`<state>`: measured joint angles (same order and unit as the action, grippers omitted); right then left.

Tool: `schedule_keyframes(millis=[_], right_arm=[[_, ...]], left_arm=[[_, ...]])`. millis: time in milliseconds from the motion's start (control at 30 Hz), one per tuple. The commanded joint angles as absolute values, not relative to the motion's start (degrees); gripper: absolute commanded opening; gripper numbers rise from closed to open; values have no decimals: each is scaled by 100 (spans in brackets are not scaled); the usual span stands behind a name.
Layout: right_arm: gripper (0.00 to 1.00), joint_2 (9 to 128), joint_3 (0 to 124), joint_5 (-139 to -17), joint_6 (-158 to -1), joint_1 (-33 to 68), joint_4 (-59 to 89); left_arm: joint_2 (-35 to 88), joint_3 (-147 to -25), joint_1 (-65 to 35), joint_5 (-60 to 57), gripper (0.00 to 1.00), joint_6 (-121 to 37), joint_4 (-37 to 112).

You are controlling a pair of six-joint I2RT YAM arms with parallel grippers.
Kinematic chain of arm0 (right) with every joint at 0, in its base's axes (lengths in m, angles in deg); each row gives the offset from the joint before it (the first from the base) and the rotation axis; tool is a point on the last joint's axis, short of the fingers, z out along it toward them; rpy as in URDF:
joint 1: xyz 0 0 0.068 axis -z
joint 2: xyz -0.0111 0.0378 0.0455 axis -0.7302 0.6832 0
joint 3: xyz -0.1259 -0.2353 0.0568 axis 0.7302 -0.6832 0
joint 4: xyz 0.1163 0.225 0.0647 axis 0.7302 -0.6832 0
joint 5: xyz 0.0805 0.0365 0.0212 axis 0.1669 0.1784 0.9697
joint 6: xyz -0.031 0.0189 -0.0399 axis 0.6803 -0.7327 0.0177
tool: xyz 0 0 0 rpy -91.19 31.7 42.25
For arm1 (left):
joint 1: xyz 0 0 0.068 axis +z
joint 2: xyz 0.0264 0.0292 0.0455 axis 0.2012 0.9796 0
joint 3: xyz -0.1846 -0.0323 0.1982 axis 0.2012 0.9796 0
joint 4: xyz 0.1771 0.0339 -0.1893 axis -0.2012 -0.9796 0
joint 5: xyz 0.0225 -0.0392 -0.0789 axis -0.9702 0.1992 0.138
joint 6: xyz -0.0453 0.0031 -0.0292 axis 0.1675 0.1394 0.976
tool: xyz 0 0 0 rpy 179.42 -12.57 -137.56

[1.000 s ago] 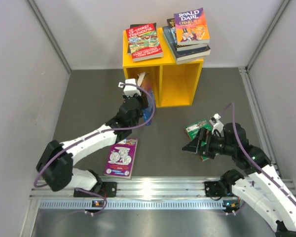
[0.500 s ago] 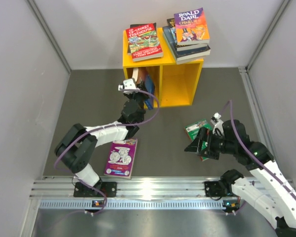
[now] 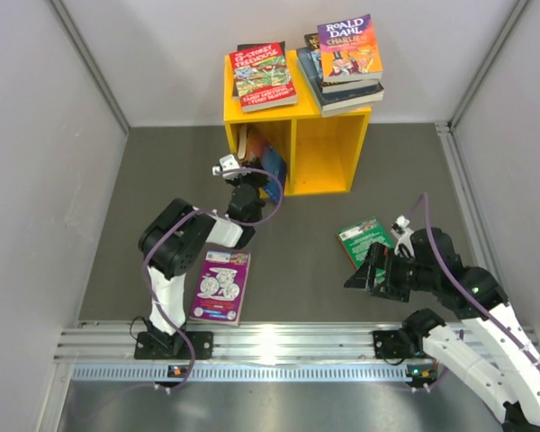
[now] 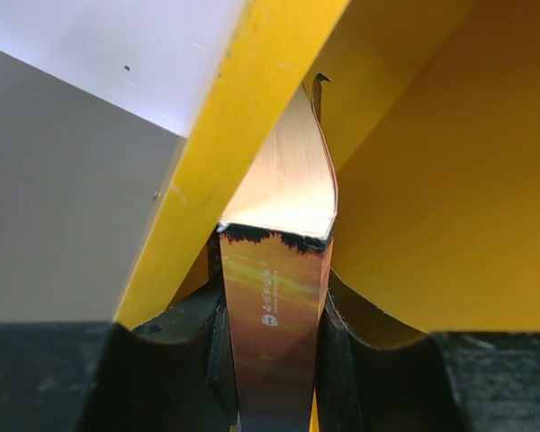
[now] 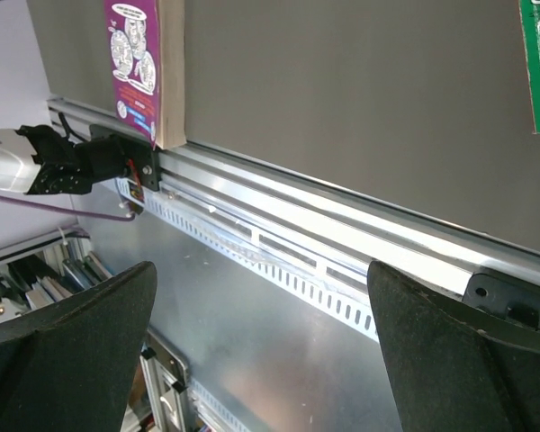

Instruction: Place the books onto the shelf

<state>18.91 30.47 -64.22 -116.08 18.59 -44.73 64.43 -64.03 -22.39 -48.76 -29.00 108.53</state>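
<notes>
We find a dark grey table top (image 3: pixel 162 162) enclosed by plain pale walls: one side wall (image 3: pixel 27 180) at 9 o'clock, the back wall (image 3: pixel 162 54) at 12 o'clock, the other side wall (image 3: pixel 522 180) at 3 o'clock. Aluminium posts (image 3: pixel 90 67) mark both far corners. At 6 o'clock we find a slotted aluminium rail (image 3: pixel 288 340) and a steel sheet (image 3: pixel 279 405).

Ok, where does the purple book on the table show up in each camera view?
Top external: purple book lower left of centre, just above the aluminium rail.
Left wrist: not in view.
Right wrist: top left corner.
Shared landmark: that aluminium rail beside the book, in top and right wrist views.
</notes>
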Motion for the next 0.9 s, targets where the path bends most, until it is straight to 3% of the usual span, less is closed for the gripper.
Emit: schedule_keyframes(millis=[0, 300, 433, 533, 667, 867], right_arm=[[100, 1799, 3148, -6554, -11547, 1922, -4620], [100, 1843, 3060, -6545, -11424, 1922, -4585], [100, 1966, 3095, -6519, -11292, 1922, -4462], [100, 2045, 3043, -6440, -11239, 1931, -4304], [100, 2063, 2902, -6300, -11283, 1931, -3997], [100, 1852, 2718, -6211, -11546, 1939, -3601]], left_arm=[[6830, -6918, -2311, -4909, 0, -2429, 13274], [7490, -7946, -2434, -5155, 0, -3237, 13274], [7253, -7517, -2434, -5190, 0, -3072, 13239], [6894, -7105, -2434, -5085, 21, -2923, 12871], [6393, -6691, -2426, -4892, 66, -2904, 12510], [5338, -6400, -2434, -4628, 92, -2781, 11254]])
